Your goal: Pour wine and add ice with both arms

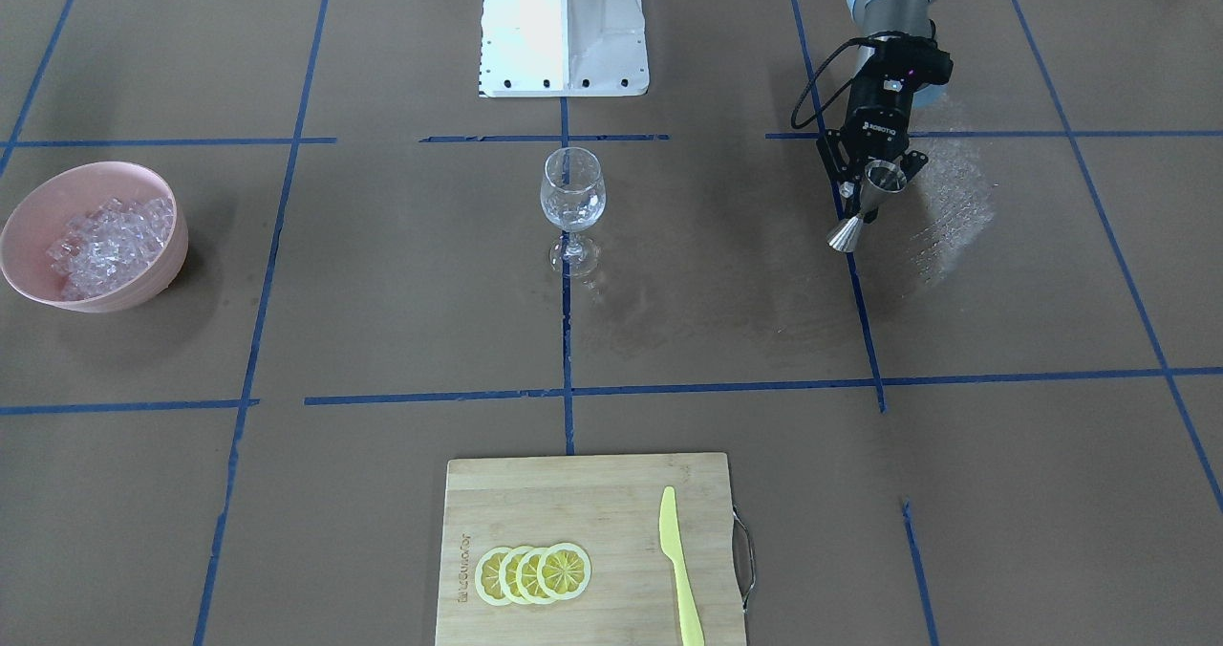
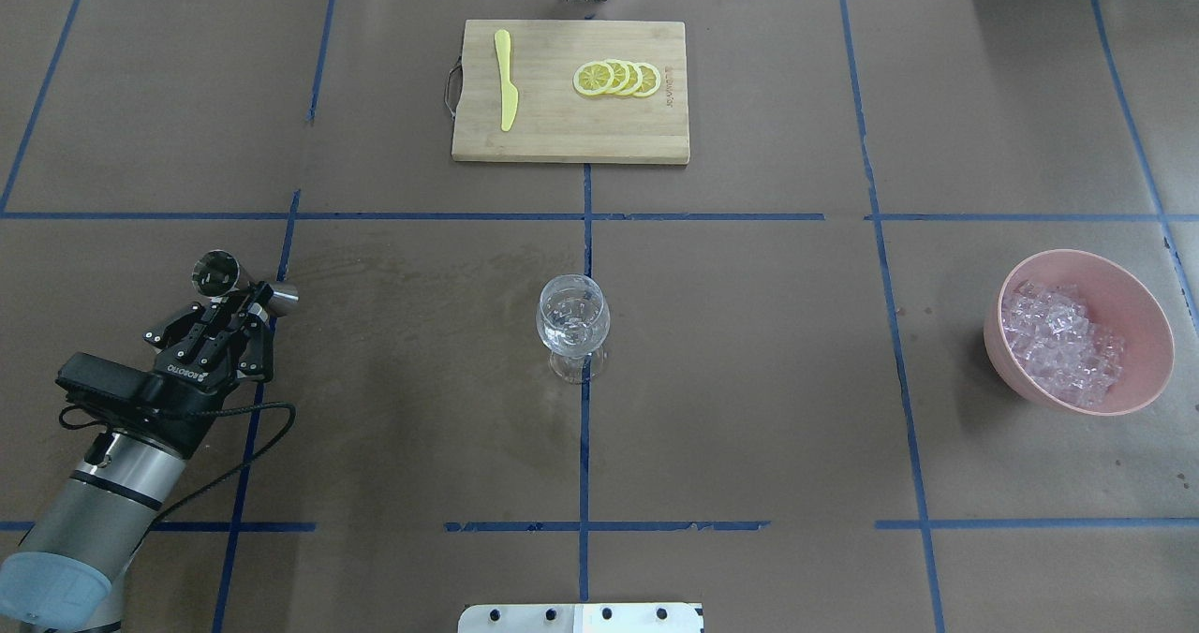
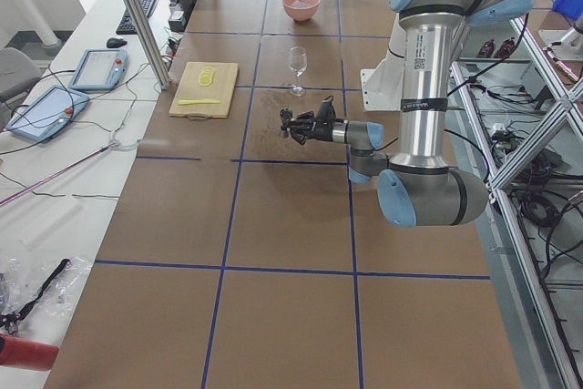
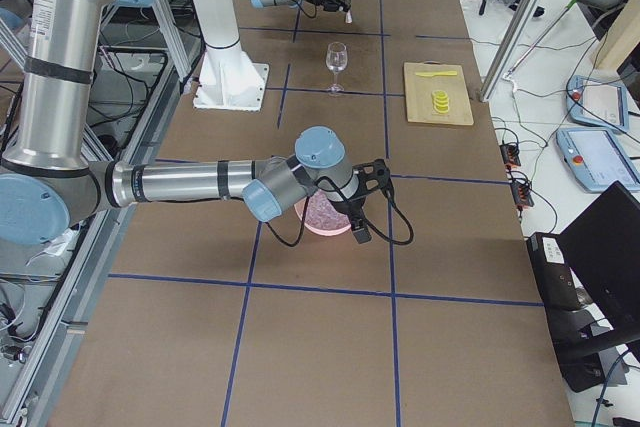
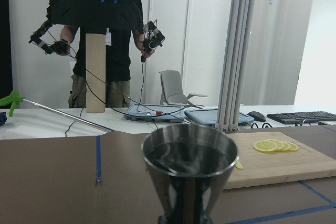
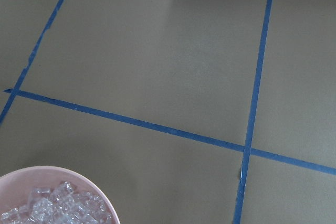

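My left gripper (image 1: 871,197) (image 2: 245,303) is shut on a steel jigger (image 1: 847,233) (image 2: 215,272), held above the table on my left side. In the left wrist view the jigger's cup (image 5: 189,182) shows bare grey steel. A clear wine glass (image 1: 572,192) (image 2: 572,319) stands upright at the table's middle, well apart from the jigger. A pink bowl (image 1: 38,197) (image 2: 1152,333) of ice (image 1: 110,245) (image 2: 1058,343) (image 6: 52,208) sits on my right side. My right gripper (image 4: 362,209) hovers over the bowl, open.
A wooden cutting board (image 2: 562,137) (image 1: 573,493) at the far middle carries lemon slices (image 2: 618,79) and a yellow knife (image 2: 506,90). The white pedestal base (image 1: 562,25) stands at my side. An operator (image 5: 105,40) stands beyond the table.
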`<state>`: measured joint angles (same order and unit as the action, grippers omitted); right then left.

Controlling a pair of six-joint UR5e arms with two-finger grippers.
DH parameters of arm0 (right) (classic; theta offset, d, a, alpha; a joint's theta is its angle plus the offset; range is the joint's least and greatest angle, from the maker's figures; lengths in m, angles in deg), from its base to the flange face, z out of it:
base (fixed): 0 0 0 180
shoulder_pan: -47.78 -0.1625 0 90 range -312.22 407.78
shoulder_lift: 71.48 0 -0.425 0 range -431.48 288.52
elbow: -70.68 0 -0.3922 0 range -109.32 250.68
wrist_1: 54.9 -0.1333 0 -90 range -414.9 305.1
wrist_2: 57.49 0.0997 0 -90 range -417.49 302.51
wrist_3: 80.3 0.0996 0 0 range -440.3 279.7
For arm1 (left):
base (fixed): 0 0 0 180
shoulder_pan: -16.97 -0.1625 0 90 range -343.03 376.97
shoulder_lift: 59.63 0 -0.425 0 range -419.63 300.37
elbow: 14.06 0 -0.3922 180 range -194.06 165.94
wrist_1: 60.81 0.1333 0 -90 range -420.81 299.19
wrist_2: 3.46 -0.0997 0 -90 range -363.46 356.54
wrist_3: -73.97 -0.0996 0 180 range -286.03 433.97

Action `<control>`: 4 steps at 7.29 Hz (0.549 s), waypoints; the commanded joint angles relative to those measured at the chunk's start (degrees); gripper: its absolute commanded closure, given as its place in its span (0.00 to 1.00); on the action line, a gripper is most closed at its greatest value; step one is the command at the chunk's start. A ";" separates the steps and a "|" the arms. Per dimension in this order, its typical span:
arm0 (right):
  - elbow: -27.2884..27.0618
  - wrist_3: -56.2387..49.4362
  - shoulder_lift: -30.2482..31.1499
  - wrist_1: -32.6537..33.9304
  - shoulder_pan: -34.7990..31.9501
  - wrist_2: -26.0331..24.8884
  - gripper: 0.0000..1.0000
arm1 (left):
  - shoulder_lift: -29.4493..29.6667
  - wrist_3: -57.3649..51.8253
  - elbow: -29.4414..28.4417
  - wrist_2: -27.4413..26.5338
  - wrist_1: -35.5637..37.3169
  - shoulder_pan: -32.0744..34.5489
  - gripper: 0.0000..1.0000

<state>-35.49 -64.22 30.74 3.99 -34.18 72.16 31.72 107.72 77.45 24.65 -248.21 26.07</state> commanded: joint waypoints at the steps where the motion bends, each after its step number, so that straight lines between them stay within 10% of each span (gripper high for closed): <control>1: 0.00 0.00 0.00 0.00 -0.05 -0.10 0.00 | 0.59 -6.24 0.42 0.28 -0.33 0.04 1.00; 4: 0.08 0.00 -0.09 0.09 0.04 -0.27 0.00 | 2.78 -6.94 2.97 0.90 0.80 -0.13 1.00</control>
<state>-35.45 -64.22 30.72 4.01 -34.20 71.99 33.30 101.42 79.79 25.35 -248.20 26.01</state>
